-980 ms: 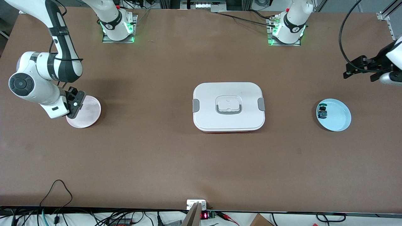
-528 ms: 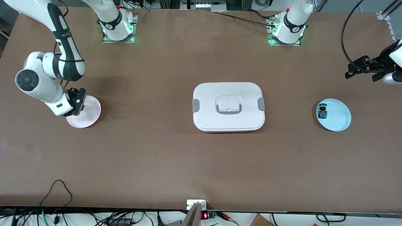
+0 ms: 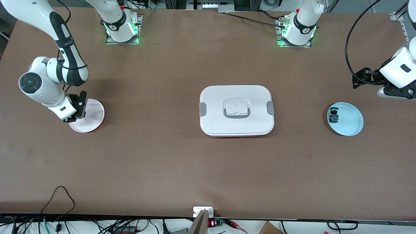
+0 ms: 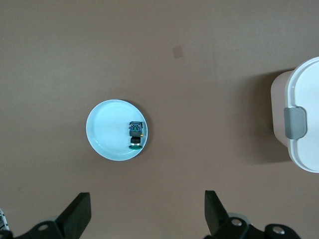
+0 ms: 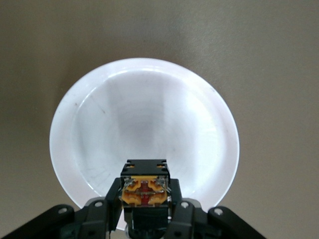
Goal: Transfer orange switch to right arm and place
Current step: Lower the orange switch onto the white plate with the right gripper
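I am near the end of this job. My right gripper (image 5: 144,211) is squeezed shut on the orange switch (image 5: 144,191), so the pass from one arm to the other looks done. In the right wrist view I see the little orange and black part pinched between the two black fingers (image 5: 112,204). It hangs over the edge of the pink plate (image 3: 94,113), at the right arm's end of the table.

What is left, I think, is the last bit. I need to lower the switch onto the plate, let go, and lift the arm away. The switch sits close to the plate's rim, so I may want to move a little toward the middle first. That way it will not roll or tip off the edge.

My left gripper (image 4: 144,221) has its fingers spread wide and holds nothing. It waits up in the air at the left arm's end of the table, near the blue plate (image 3: 352,125). On that plate lies another tiny part (image 3: 333,116), black with blue and green, and I leave it alone.

The white box (image 3: 236,110) with its lid on sits in the middle of the table (image 3: 208,169), well apart from both plates.
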You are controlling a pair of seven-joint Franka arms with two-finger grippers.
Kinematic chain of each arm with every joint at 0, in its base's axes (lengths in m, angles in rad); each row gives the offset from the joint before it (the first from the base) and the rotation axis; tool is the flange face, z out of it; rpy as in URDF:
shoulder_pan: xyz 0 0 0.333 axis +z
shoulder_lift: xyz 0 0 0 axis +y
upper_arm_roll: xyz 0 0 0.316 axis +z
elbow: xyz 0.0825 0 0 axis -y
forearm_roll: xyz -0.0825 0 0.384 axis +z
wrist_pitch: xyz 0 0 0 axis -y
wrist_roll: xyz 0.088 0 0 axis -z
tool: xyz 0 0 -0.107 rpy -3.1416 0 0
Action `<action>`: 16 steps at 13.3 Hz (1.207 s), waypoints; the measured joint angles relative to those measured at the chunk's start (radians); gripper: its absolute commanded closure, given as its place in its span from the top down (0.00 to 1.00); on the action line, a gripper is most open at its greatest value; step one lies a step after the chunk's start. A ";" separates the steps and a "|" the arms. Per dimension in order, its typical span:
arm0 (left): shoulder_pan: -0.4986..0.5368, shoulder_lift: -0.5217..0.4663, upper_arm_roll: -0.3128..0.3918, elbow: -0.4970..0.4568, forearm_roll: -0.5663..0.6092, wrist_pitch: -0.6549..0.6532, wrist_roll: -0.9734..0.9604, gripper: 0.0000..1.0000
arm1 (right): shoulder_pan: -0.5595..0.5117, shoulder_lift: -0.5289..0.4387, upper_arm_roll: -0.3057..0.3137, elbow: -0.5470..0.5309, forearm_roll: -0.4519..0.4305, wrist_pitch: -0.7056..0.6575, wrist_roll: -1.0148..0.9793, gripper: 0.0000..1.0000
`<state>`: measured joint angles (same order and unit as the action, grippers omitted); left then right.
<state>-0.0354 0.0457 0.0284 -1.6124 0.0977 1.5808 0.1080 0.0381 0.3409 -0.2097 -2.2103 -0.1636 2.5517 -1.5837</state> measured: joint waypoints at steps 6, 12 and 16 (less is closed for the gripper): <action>0.028 0.007 0.005 0.000 -0.040 0.069 0.000 1.00 | 0.000 0.028 0.018 -0.025 0.006 0.019 -0.013 0.07; 0.029 0.021 -0.003 0.000 -0.040 0.069 0.000 1.00 | 0.000 0.046 0.042 -0.030 0.018 0.025 -0.013 0.99; 0.028 0.028 -0.006 0.001 -0.040 0.069 0.000 1.00 | 0.000 0.046 0.042 -0.029 0.020 0.031 -0.013 1.00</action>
<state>-0.0073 0.0737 0.0227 -1.6110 0.0572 1.6500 0.1083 0.0377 0.3873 -0.1672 -2.2390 -0.1433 2.5824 -1.5964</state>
